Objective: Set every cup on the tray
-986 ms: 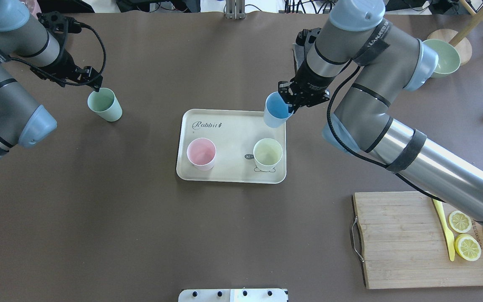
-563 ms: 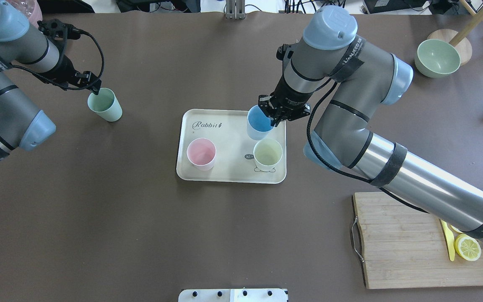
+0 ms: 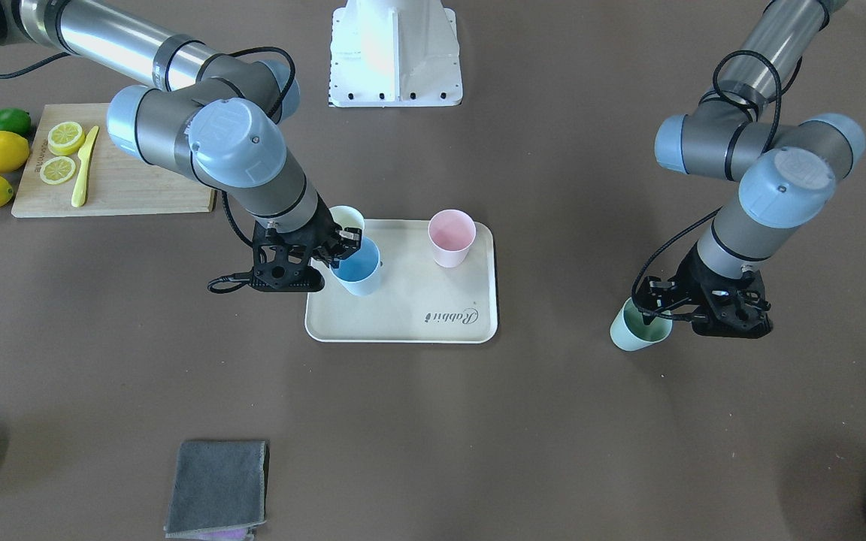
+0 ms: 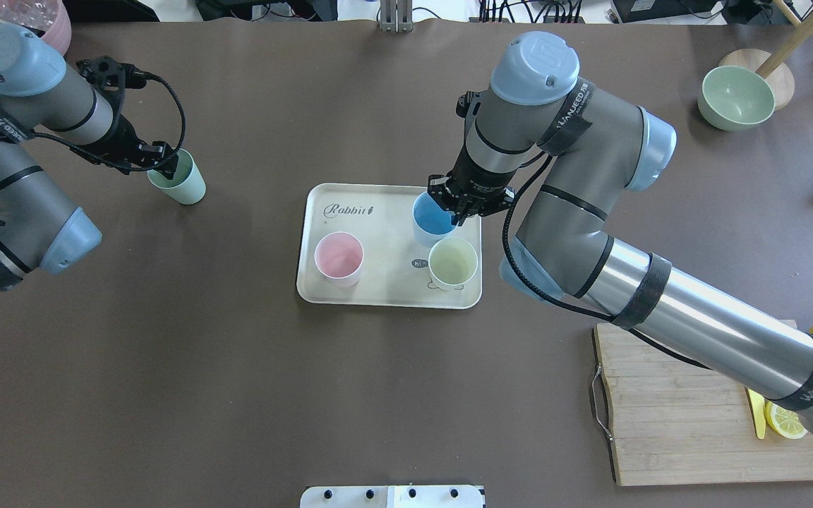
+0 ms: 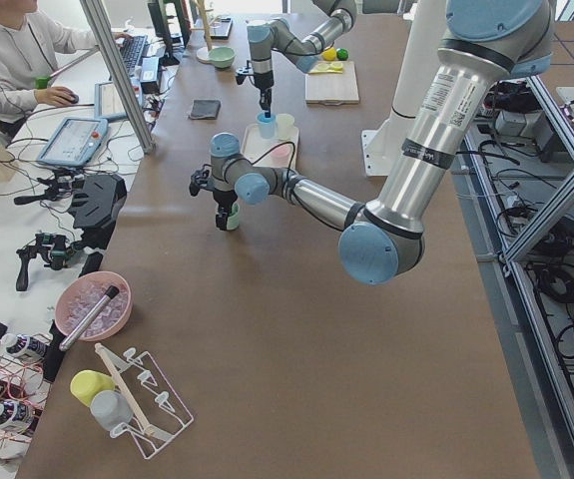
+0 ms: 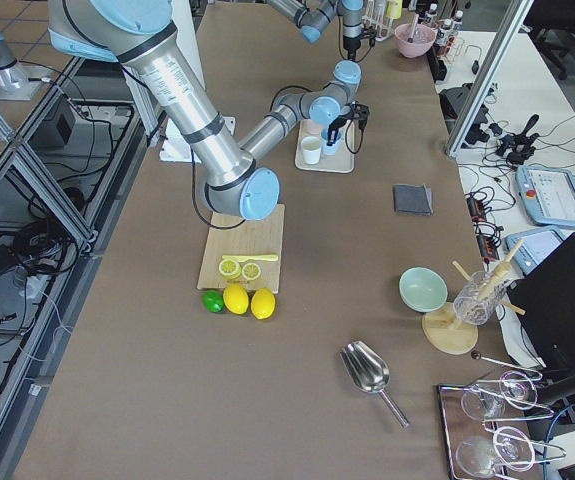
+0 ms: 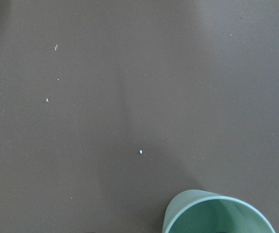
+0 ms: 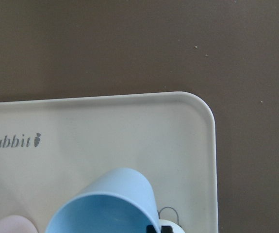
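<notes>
Right arm extended over table, elbow bent, wrist pointed down; right gripper (image 4: 457,205) clamped on rim of light blue cup (image 4: 433,215). Left arm folded, wrist angled down; left gripper (image 4: 165,164) positioned at mint green cup (image 4: 182,185) rim, closure not discernible.

The word "Rabbit", in dark looping script with a tiny carrot (image 8: 38,141) after it, is printed in one corner of the cream tray (image 8: 129,121) on the brown tabletop (image 4: 237,395). It is plain in the right wrist and overhead views, and upside down in the view from across the table. A small speech bubble (image 4: 418,263) on the tray floor seems to say "hi", though its letters are tiny. White capitals reading "WANEED" run along a black strap (image 4: 567,116) on the right arm (image 4: 703,328) and again on a second strap (image 4: 812,381) lower down. Lettering on the left arm's strap (image 4: 4,121) and a mark on the cutting board (image 3: 140,188) are too small to read.
</notes>
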`<state>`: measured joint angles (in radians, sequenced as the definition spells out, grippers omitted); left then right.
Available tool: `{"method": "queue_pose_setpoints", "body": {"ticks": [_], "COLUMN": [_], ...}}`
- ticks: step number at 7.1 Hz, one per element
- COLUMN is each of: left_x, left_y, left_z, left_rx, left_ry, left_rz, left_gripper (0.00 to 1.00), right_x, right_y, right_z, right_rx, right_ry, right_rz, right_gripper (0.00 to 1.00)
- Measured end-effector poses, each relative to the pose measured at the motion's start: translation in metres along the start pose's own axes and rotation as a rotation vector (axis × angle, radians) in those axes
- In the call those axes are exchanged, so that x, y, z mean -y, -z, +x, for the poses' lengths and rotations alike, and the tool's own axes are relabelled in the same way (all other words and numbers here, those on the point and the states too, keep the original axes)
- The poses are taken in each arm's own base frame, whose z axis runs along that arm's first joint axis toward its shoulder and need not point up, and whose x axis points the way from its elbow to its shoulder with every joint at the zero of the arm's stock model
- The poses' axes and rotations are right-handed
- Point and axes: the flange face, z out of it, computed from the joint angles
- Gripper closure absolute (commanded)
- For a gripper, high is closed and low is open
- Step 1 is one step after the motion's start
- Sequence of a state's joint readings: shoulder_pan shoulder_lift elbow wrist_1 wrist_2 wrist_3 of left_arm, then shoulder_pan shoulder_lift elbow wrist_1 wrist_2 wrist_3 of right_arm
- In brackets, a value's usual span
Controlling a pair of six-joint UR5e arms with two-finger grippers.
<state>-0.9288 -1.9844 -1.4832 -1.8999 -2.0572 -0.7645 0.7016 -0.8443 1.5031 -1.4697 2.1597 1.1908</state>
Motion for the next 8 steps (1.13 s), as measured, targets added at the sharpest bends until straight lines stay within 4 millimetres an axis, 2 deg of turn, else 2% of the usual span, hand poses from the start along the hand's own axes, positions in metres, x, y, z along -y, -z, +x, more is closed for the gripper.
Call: {"method": "queue_pose_setpoints", "body": {"ticks": [1,2,3,6,7,8], "left_x": [-0.001,-0.001,-0.001,-0.002,0.0,0.004], "left_y": [-0.002,-0.002,-0.001,0.005,0.017,0.035], "left_z": [-0.001,0.0,0.001,0.01,0.022,0.041], "left_rx": [-0.001,-0.003,-0.007,-0.042,-0.058,-0.075], "left_ry": [-0.002,-0.002,0.0,0.001,0.006,0.029], "left_rz": [0.0,0.001,0.001,-0.024,-0.03,-0.045], "left_gripper": [0.57,0.84,1.0,1.0,1.0,1.0], "right_x": [0.002,0.004,0.006,0.016,0.02,0.021], "right_y": [-0.003,-0.006,-0.01,-0.007,-0.005,-0.005], "right_z": [0.001,0.004,0.007,0.013,0.015,0.017], "right_rx": [-0.013,-0.025,-0.035,-0.047,-0.048,-0.051], "right_ry": [-0.004,-0.006,-0.008,-0.013,-0.016,-0.018], "right_rz": [0.008,0.014,0.017,0.04,0.046,0.049], "right_gripper": [1.0,1.0,1.0,1.0,0.74,0.01]}}
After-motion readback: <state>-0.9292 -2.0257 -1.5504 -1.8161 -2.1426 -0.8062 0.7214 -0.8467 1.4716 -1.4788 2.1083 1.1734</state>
